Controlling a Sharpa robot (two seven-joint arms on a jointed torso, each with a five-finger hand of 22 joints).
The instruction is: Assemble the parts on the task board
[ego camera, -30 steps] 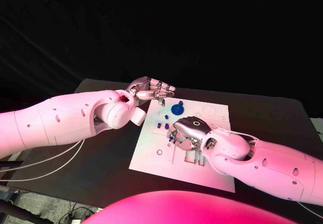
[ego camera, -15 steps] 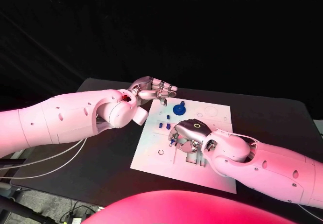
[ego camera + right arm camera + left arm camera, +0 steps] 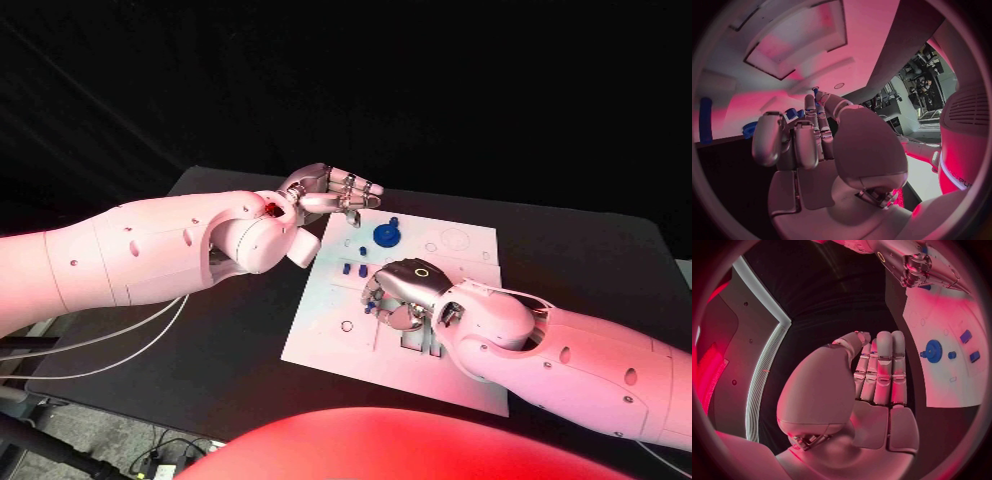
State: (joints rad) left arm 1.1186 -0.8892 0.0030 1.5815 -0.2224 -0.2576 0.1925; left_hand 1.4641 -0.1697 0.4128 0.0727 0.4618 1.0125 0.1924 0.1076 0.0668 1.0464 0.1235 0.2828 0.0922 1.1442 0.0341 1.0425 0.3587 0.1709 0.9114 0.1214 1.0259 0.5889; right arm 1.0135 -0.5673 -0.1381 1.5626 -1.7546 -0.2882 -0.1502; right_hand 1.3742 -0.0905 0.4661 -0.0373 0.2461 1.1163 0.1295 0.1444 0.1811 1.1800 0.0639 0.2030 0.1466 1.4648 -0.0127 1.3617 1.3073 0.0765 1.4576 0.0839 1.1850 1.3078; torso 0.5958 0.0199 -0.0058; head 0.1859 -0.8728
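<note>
The task board (image 3: 325, 318) lies flat in the middle of the black tabletop (image 3: 216, 370), its long side running from near to far. On its far part stands a round blue gear-like part (image 3: 385, 235), with a smaller blue part (image 3: 395, 219) just beyond it; to the left, two short blue parts (image 3: 351, 269) lie side by side on the white surface.

The left robot hand (image 3: 333, 192) hovers over the far left corner of the board — in the left wrist view its fingers (image 3: 882, 371) lie straight and pressed together, the thumb upright alongside them, with nothing between them.

The right robot hand (image 3: 400, 291) is low over the middle of the board, knuckles up, fingers (image 3: 795, 140) curled downward. A bit of blue shows at its fingertips in both the head view and the right wrist view — whether it is pinching that part or merely touching it, I cannot tell.
</note>
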